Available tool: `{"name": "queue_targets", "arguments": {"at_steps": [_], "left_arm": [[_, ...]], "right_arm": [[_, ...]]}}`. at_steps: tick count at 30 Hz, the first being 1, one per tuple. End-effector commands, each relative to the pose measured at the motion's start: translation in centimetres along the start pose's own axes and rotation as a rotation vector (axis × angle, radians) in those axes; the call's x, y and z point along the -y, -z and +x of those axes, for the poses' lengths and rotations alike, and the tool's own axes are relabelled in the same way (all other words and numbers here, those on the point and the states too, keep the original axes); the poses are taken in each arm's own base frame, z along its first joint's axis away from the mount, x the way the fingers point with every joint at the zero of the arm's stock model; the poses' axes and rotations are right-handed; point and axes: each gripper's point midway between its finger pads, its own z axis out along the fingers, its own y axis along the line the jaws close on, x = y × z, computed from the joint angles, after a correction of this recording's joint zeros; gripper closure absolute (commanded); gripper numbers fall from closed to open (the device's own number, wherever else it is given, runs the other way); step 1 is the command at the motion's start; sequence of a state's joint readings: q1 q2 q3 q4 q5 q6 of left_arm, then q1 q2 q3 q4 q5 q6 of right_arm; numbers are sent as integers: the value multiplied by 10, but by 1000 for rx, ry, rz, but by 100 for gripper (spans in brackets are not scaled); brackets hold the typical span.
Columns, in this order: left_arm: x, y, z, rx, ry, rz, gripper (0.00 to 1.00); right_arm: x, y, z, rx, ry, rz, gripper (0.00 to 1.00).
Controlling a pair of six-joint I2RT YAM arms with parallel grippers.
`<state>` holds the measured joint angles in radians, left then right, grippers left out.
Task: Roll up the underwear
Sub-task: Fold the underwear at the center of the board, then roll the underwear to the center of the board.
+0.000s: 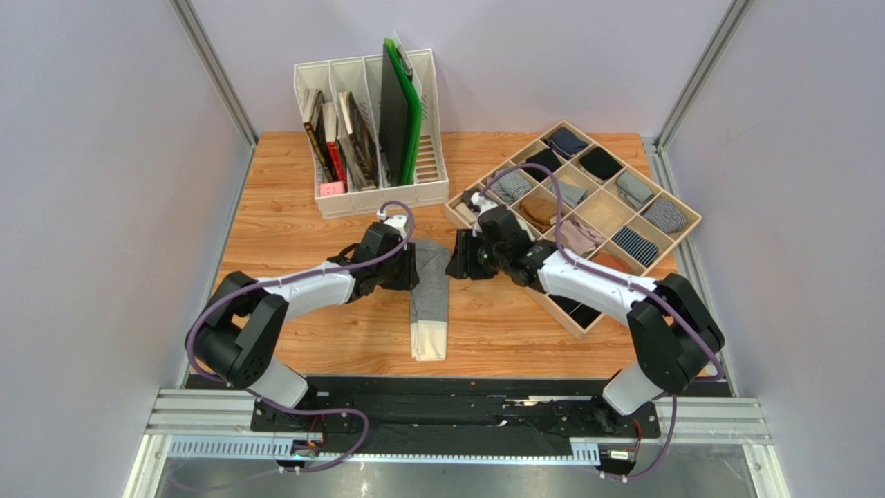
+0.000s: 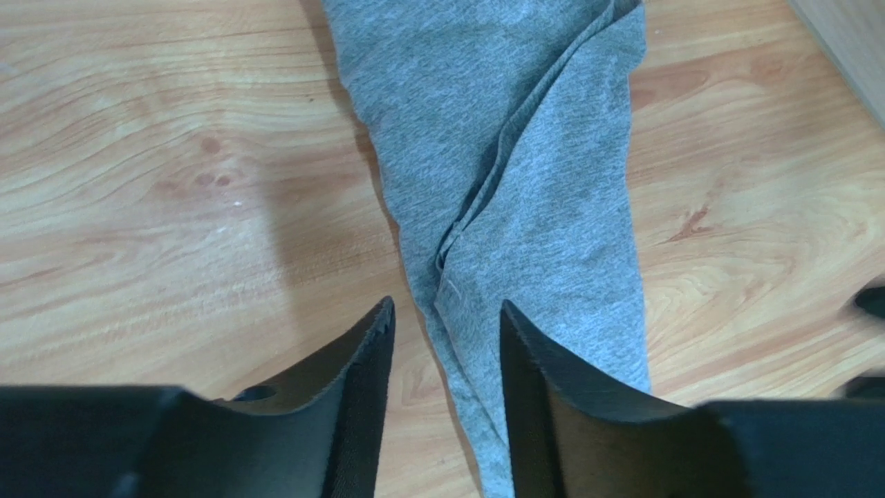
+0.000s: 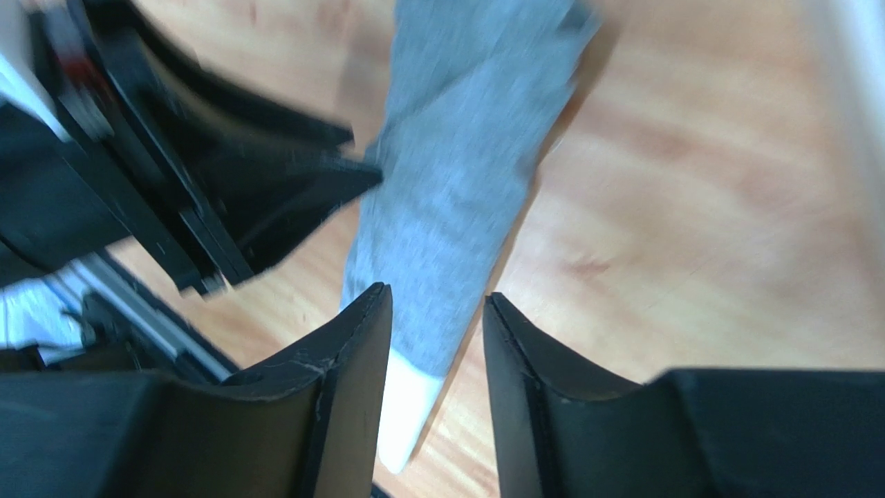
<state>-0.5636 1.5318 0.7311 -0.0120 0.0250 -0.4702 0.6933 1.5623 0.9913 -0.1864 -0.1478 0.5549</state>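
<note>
1. Underwear location: it lies on the table as a long, narrow folded strip, running from between the two grippers down toward the arm bases. The white waistband is at the near end and the grey cloth at the far end.
2. Cloth condition: the left wrist view shows a lengthwise fold and a soft crease in the grey knit, so the strip is not fully flat.
3. Left gripper: it sits just beside the strip's far end on the left. Its jaws are parted about halfway and hold nothing (cloth shows below the gap, not pinched).
4. Right gripper: it mirrors the left on the opposite edge. Its jaws are also partly open and empty.
5. Step in hand, as judged: starting the roll at the grey far end.
   - Lower both grippers evenly onto the end edge.
   - Catch all the layers, not just the top fold.
   - Turn the edge over tightly toward the waistband, keeping both sides level so the roll does not cone.
6. Risk: knit cloth is likely to stretch and slip, so use a light, even pull.
7. Surroundings: a divided tray of rolled bundles lies to the right, and a file rack stands behind. Both are apart from the strip.
</note>
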Motion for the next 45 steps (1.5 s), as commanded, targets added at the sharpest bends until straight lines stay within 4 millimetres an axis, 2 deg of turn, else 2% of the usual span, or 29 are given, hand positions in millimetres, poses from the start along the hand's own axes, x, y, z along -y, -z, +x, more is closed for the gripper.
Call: {"name": "queue_targets", "arguments": {"at_steps": [1,2,4,8,9,11,12,18,20,30,38,42,45], "left_arm": [[10,23,-26,60,22,12,48],[7,25,-24,54,27,0,44],[7,33,-24,62,38,0,41],[7,43,-13,50,73,12,40],[5,43,-3,32,81,14,40],[11,45,3,29,114,56,40],[9,45,13,12,127,63,40],[13,44,30,6,203,110,41],[18,43,28,15,228,143,41],[25,28,57,-60,292,201,42],[26,27,71,-103,296,186,50],[27,24,80,-126,306,175,63],[26,23,81,-131,308,166,76]], "right_arm": [[-20,1,38,-60,-17,-3,60],[-27,-1,47,-76,-15,-12,61],[-30,-7,59,-99,-17,-16,63],[-42,-17,77,-137,-9,-39,67],[-46,-19,80,-141,-3,-42,70],[-50,-24,86,-152,-1,-41,71],[-50,-27,87,-154,-1,-34,74],[-43,-44,98,-182,3,4,82],[-44,-48,102,-194,8,10,82],[-42,-57,109,-220,13,24,83],[-42,-58,108,-220,18,37,83],[-42,-59,107,-218,15,41,83],[-43,-57,105,-212,17,40,83]]}}
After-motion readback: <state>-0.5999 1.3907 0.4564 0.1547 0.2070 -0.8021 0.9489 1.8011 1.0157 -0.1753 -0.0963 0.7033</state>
